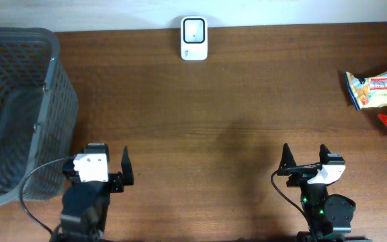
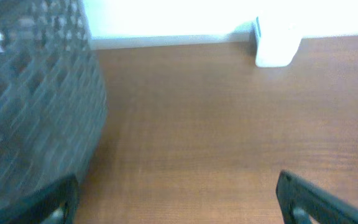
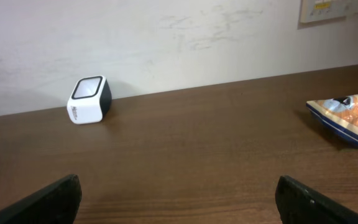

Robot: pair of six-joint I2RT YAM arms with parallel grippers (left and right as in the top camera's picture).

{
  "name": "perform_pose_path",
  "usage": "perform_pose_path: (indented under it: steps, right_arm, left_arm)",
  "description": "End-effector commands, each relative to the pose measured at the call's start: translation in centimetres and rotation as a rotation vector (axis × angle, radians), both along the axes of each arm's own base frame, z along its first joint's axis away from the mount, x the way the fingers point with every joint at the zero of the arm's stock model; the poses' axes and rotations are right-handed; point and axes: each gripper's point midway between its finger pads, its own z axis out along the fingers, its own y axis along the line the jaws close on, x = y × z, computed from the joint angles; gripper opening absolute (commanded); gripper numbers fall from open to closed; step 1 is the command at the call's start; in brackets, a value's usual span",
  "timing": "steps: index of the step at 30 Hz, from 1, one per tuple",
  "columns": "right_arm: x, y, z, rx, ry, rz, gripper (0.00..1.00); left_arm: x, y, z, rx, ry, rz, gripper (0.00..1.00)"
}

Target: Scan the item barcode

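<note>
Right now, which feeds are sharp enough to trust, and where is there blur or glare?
Overhead: sharp, evenly lit, barcode scanner and snack packets clear. Left wrist: blurred throughout, mesh basket smeared, wall behind overexposed to white. Right wrist: crisp, no glare.

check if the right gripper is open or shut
Open: the fingers of the right gripper stand wide apart in the wrist view, with nothing held between them.

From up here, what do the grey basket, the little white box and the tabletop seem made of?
Basket: probably moulded plastic, matte grey, given its regular lattice holes. White box: seemingly smooth plastic shell, with a dark-framed window. Tabletop: wood or wood-look laminate, brown with streaked grain, low sheen.
</note>
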Motion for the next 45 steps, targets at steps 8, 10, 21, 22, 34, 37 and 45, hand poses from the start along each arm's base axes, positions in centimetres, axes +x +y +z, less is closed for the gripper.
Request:
perform_pose_path:
  steps: [8,10,21,22,34,37,45]
  right_arm:
    - [0.0,0.1,-0.3,-0.002,0.003,0.004,0.99]
    - [0.0,0.1,-0.3,-0.002,0.003,0.004,0.98]
    - [0.0,0.1,-0.3,-0.002,0.003,0.004,0.98]
    - [0.0,0.1,-0.3,-0.003,0.003,0.005,0.98]
    - [0.0,0.1,-0.3,-0.002,0.003,0.004,0.98]
    - [0.0,0.1,-0.3,-0.003,0.003,0.005,0.98]
    - [0.0,0.1,-0.3,-0.002,0.003,0.004,0.98]
  left_arm:
    - [0.2,0.3,-0.6,0.064,-0.452,-0.06,0.99]
    - [0.2,0.5,0.0,0.063,-0.498,-0.053,0.99]
    - [0.4,1.2,-5.8,0.073,-0.259,-0.043,0.99]
    - [0.4,1.1,-5.8,0.073,-0.259,-0.044,0.99]
    - [0.4,2.5,-5.7,0.015,-0.264,0.048,0.99]
    - [0.4,1.8,-5.8,-0.001,-0.26,0.012,0.99]
    - [0.4,1.6,-5.7,0.008,-0.262,-0.002,0.99]
